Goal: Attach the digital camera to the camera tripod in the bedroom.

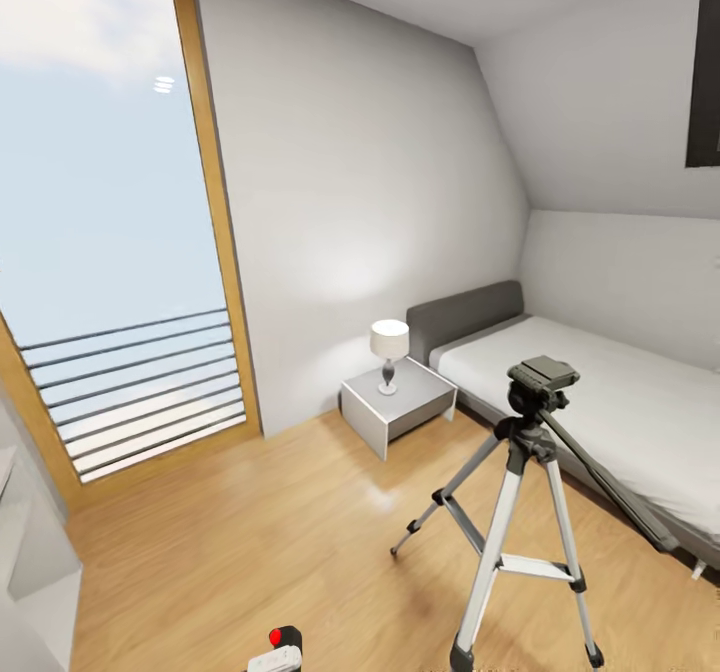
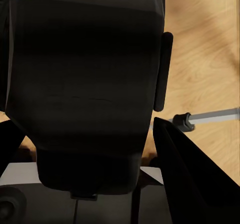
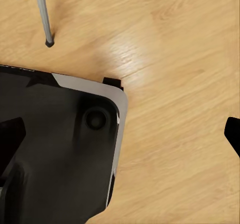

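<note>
The digital camera (image 1: 284,638), black with a red dot on top, peeks in at the bottom edge of the head view, held on my left gripper (image 1: 272,660). In the left wrist view its dark body (image 2: 85,79) sits between the fingers of my left gripper (image 2: 95,149), which is shut on it. The camera tripod (image 1: 520,492) stands on the wood floor to the right, beside the bed, its black pan head (image 1: 541,380) bare and its long handle sloping down to the right. One silver leg (image 2: 210,116) shows past the camera. My right gripper (image 3: 122,134) is open over the floor near a tripod foot (image 3: 48,42).
A grey-framed bed (image 1: 620,402) lies along the right wall, with a white nightstand (image 1: 398,404) and a lamp (image 1: 389,352) at its head. A tall wood-framed window (image 1: 110,232) takes up the left. A white shelf (image 1: 30,552) stands at the left edge. My dark base (image 3: 60,149) is below.
</note>
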You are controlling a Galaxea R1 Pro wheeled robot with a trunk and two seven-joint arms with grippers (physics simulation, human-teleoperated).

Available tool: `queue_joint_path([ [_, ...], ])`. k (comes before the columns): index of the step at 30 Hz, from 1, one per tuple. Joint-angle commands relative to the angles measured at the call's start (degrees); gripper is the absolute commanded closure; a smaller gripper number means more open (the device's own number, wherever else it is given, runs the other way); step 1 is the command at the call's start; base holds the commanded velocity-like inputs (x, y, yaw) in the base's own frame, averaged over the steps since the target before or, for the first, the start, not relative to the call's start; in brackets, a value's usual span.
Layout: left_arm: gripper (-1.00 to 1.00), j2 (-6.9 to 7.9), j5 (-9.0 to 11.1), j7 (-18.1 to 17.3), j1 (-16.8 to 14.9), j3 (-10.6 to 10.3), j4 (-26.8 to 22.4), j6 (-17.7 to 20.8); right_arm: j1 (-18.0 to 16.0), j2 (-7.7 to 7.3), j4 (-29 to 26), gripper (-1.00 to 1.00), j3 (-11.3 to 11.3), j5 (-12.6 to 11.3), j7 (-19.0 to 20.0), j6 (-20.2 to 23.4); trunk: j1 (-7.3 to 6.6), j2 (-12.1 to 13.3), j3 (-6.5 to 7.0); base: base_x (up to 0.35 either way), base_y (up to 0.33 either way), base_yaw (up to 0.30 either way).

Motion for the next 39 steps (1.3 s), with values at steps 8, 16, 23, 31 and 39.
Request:
queue_joint_path([
  [8, 1.00, 0.06, 0.57, 0.38, -0.01, -0.26, -0.26, 0.19, -0.03, 0.00, 0.06, -1.00, -0.50, 0.49, 0.20, -0.17, 0.02, -0.04, -0.02, 0.000, 0.000, -0.233],
  [16, 1.00, 0.12, 0.69, 0.38, -0.01, -0.22, -0.29, 0.19, -0.03, 0.00, 0.06, -1.00, -0.50, 0.49, 0.20, -0.17, 0.02, -0.04, -0.02, 0.000, 0.000, -0.243],
  [23, 1.00, 0.13, 0.81, 0.38, -0.01, -0.18, -0.29, 0.19, -0.03, -0.03, 0.06, -1.00, -0.50, 0.49, 0.20, -0.17, 0.02, -0.04, -0.02, 0.000, 0.055, -0.225],
  [31, 1.00, 0.06, 0.83, 0.38, -0.01, -0.17, -0.29, 0.19, -0.03, -0.06, 0.06, -1.00, -0.50, 0.49, 0.20, -0.17, 0.02, -0.04, -0.02, 0.000, 0.261, -0.071],
  [39, 1.00, 0.12, 0.84, 0.38, -0.01, -0.17, -0.28, 0.19, -0.03, -0.08, 0.06, -1.00, -0.50, 0.49, 0.20, -0.17, 0.02, -0.04, -0.02, 0.000, 0.283, -0.008],
])
